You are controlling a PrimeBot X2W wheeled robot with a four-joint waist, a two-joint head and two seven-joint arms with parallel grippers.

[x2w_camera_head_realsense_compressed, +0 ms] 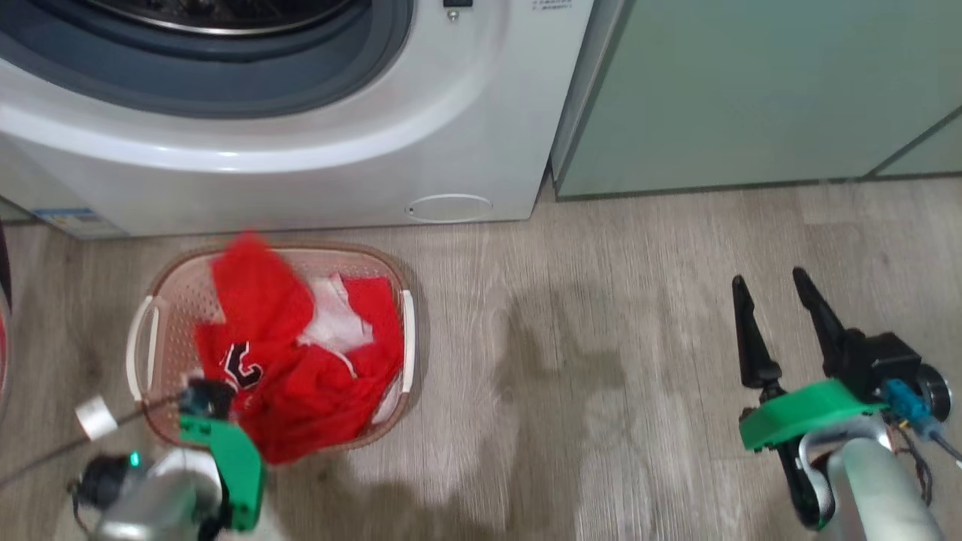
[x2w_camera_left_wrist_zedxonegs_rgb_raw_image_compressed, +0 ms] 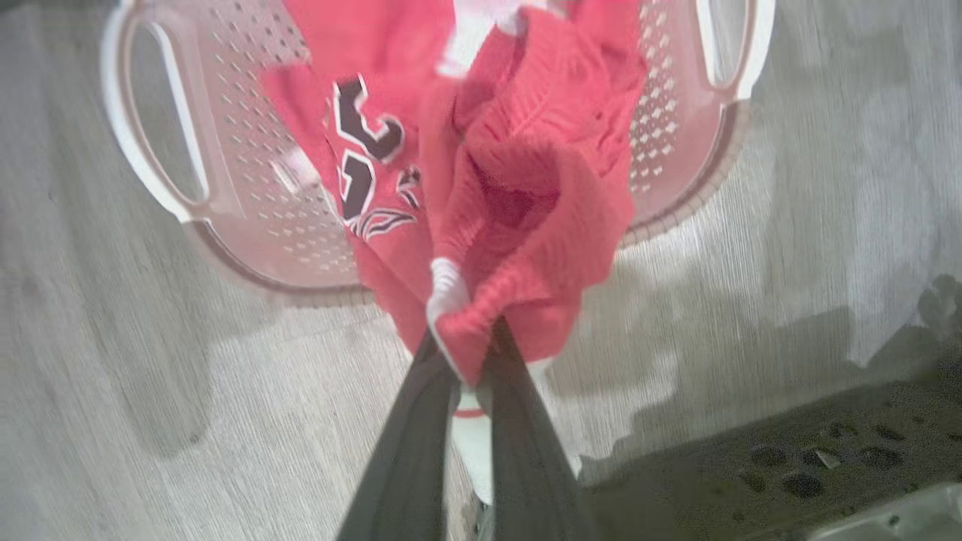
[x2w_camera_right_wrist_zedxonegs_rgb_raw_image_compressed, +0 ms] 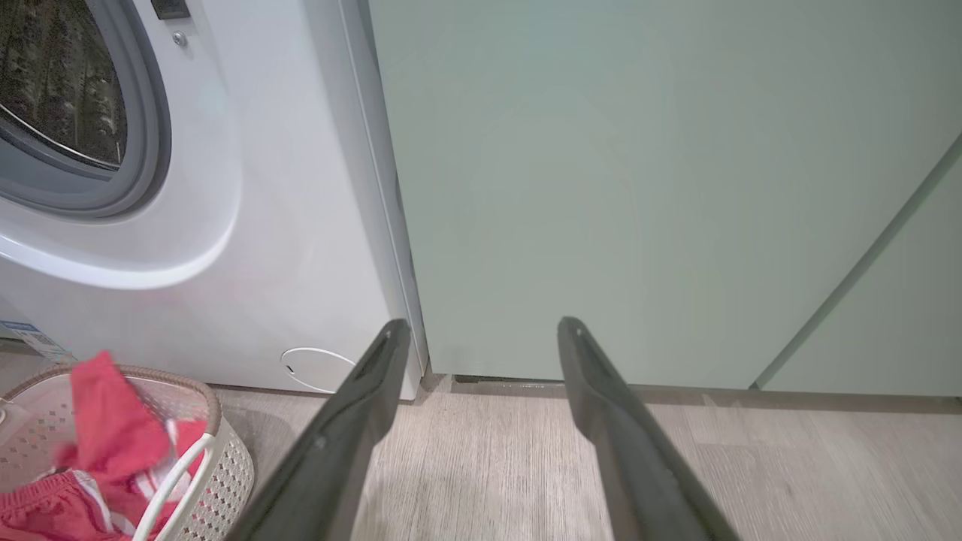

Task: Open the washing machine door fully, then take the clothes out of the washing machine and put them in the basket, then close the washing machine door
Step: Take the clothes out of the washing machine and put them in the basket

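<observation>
Just over basket (x2w_camera_left_wrist_zedxonegs_rgb_raw_image_compressed: 263, 225) rim, L gripper (x2w_camera_left_wrist_zedxonegs_rgb_raw_image_compressed: 466, 334) tight on clothes (x2w_camera_left_wrist_zedxonegs_rgb_raw_image_compressed: 526, 150).

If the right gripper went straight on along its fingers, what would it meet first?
Most likely the green cabinet door, low down near the floor. The right gripper, fingers open, aims just past the washing machine edge, with nothing between as far as the view shows.

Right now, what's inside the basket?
Red clothes with white trim and black lettering lie heaped in the basket, one fold pinched by the left fingers. The basket's floor beneath the heap is covered, so anything under it cannot be seen.
</observation>
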